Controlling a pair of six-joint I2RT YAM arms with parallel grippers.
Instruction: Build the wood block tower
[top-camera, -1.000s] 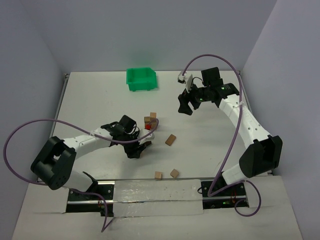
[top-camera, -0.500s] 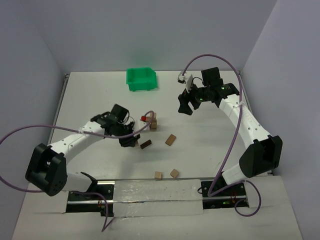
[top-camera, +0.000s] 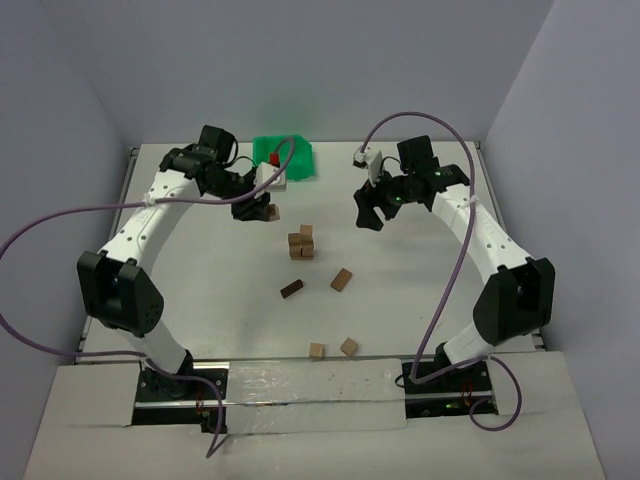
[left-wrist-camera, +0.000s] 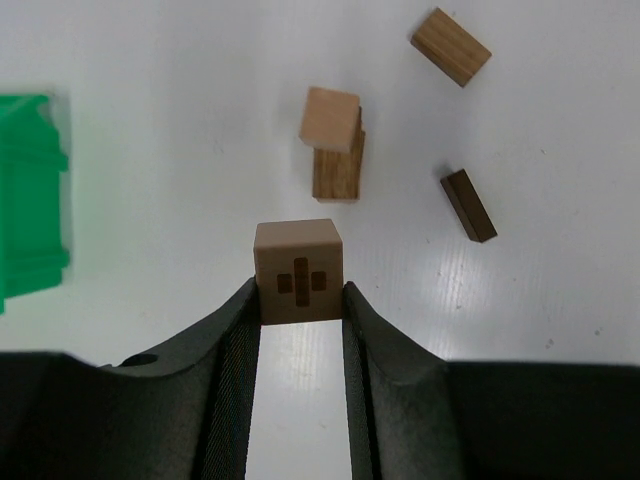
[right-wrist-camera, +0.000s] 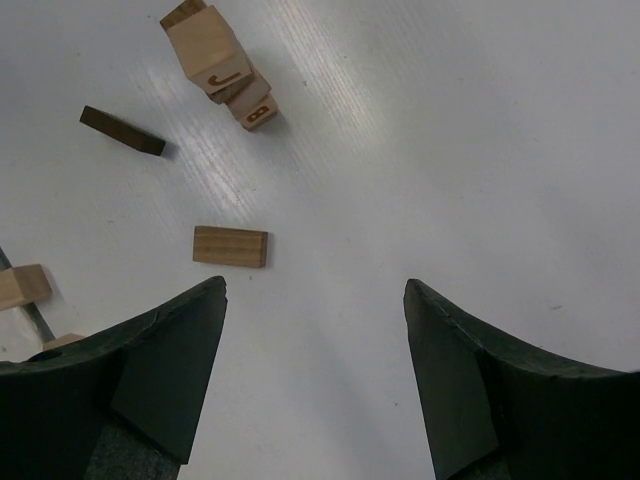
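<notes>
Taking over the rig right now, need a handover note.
Left gripper: shut on a marked light cube, held near the green bin.
Right gripper: open, empty, above the table.
Done: small stack stands mid-table.
Left: add the held cube, then the dark bar, the tan bar and the two cubes near the front edge.
</notes>
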